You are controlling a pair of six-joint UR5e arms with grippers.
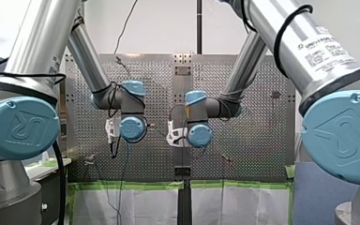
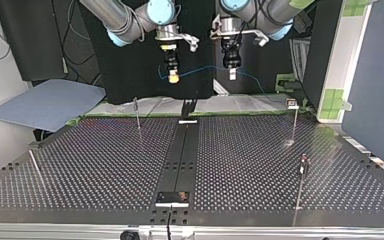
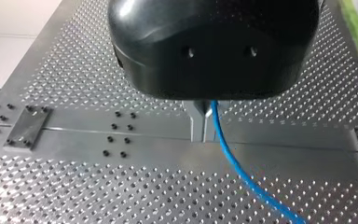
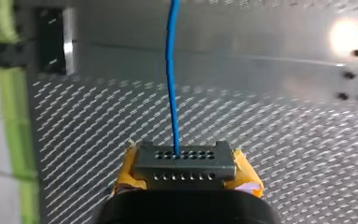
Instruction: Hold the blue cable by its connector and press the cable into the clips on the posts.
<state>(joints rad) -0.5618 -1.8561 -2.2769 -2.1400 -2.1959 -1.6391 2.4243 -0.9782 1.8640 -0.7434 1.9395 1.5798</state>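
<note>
The blue cable (image 3: 228,161) hangs in the air above the far edge of the table (image 2: 105,165) in the top view. Its long axis runs across between the 2 grippers. The right gripper (image 2: 173,76) is clamped on the connector (image 4: 184,161) with its yellow pads. The left gripper (image 3: 204,112) pinches the cable further along. The posts (image 2: 138,115) stand lower and nearer the camera, so the cable must come down and forward. The post at the view's left lies nearer the right gripper.

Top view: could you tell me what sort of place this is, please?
Probably a robotics lab bench: a perforated table with thin posts, and my left gripper and my right gripper holding a blue cable between them.
</note>
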